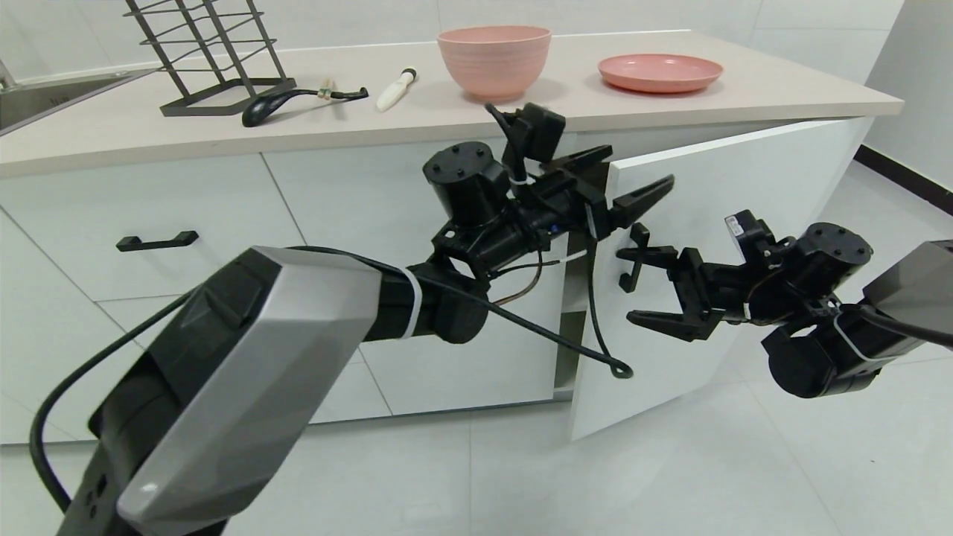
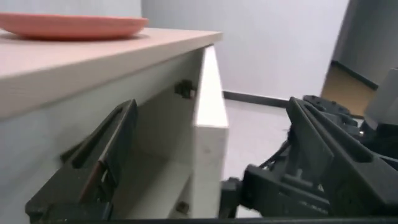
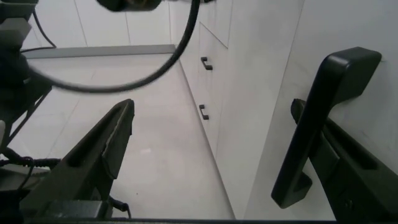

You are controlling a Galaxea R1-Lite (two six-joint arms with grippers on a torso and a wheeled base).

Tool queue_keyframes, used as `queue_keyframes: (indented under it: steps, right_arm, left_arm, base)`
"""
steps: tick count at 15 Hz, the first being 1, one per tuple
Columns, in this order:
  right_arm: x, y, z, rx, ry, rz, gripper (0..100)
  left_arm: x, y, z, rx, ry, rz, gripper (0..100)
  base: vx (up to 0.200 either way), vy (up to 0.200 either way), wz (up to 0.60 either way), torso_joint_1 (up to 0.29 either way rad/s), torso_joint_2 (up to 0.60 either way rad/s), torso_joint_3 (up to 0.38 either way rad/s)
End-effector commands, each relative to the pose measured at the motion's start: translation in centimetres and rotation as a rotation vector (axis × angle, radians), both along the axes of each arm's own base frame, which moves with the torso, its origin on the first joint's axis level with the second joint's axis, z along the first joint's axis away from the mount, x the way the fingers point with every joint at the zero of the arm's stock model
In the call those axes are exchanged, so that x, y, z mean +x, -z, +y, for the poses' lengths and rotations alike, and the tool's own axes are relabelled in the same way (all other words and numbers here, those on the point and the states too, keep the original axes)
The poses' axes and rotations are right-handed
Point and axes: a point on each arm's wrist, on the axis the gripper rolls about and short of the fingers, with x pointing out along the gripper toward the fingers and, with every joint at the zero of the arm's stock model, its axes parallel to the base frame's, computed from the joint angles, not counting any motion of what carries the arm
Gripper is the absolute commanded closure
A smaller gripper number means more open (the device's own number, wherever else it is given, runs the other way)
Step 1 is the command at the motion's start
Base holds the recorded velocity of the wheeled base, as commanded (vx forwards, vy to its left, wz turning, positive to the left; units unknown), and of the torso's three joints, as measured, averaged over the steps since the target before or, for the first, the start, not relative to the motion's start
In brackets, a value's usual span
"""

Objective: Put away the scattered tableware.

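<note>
On the countertop [image 1: 782,89] stand a pink bowl [image 1: 494,59] and a pink plate [image 1: 660,72]; the plate [image 2: 74,25] also appears in the left wrist view. A black ladle [image 1: 277,103] and a white-handled utensil [image 1: 395,89] lie to their left. Below, the white cabinet door [image 1: 744,223] hangs partly open. My left gripper [image 1: 639,167] is open and straddles the door's free edge [image 2: 208,124]. My right gripper [image 1: 625,286] is open around the door's black handle [image 1: 634,257], and the handle [image 3: 320,118] lies against one finger [image 3: 348,168].
A black wire rack [image 1: 212,67] stands at the counter's back left beside a sink [image 1: 52,93]. A drawer with a black handle [image 1: 156,240] is on the left. Light tiled floor [image 1: 670,476] spreads out before the cabinets.
</note>
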Motion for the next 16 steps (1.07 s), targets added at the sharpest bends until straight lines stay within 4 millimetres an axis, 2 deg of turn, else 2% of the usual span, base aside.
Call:
queue_keyframes:
  steps: [1, 3, 5, 7, 9, 16]
  right_arm:
    - [-0.3, -0.6, 0.1, 0.001, -0.009, -0.018, 0]
    - [-0.2, -0.6, -0.6, 0.002, 0.009, -0.019, 0]
    - [0.0, -0.6, -1.4, 0.002, 0.032, -0.019, 0]
    - [0.3, -0.3, -2.2, 0.002, 0.056, -0.011, 0]
    - [0.6, 0.1, -2.8, 0.001, 0.076, -0.001, 0]
    - [1.6, 1.7, -5.1, -0.001, 0.147, 0.043, 0]
  left_arm:
    - [-0.3, 2.3, -2.0, 0.021, 0.038, 0.023, 0]
    - [-0.9, 3.0, -2.1, 0.026, 0.059, 0.021, 0]
    - [-1.7, 3.6, -1.4, 0.041, 0.072, 0.034, 0]
    - [-2.7, 3.2, -0.6, 0.049, 0.134, 0.043, 0]
    - [-3.0, 2.9, -0.5, 0.037, 0.154, 0.052, 0]
    - [-3.5, 3.1, -1.9, 0.024, 0.2, 0.075, 0]
  base:
    - [0.0, 0.0, 0.0, 0.0, 0.0, 0.0]
    - [0.0, 0.0, 0.0, 0.0, 0.0, 0.0]
    - [0.0, 0.0, 0.0, 0.0, 0.0, 0.0]
    - [0.0, 0.0, 0.0, 0.0, 0.0, 0.0]
    - [0.0, 0.0, 0.0, 0.0, 0.0, 0.0]
    - [0.0, 0.0, 0.0, 0.0, 0.0, 0.0]
